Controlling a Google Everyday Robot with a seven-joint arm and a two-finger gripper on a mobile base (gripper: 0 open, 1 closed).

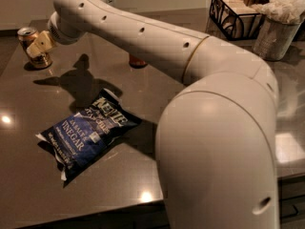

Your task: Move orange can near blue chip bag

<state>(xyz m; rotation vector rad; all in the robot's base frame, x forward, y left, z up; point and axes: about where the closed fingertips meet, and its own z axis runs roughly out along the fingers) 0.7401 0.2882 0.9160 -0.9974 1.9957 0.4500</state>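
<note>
Blue chip bag (88, 133) flat on table (119, 178), reading "Kettle" and "Vinegar", long axis lower-left to upper-right. Far behind it, leftward: orange can (26, 34) upright, lettering unreadable, gripper (40, 44) against its right side; open or clamped, cannot tell.

The claw (40, 43) sits directly in front of the orange can (27, 34), covering its right side and most of its lettering. Well right of the orange can, the arm (143, 32) hides all but the base of a red can (137, 62). The arm itself is cut off at the bottom edge.
</note>
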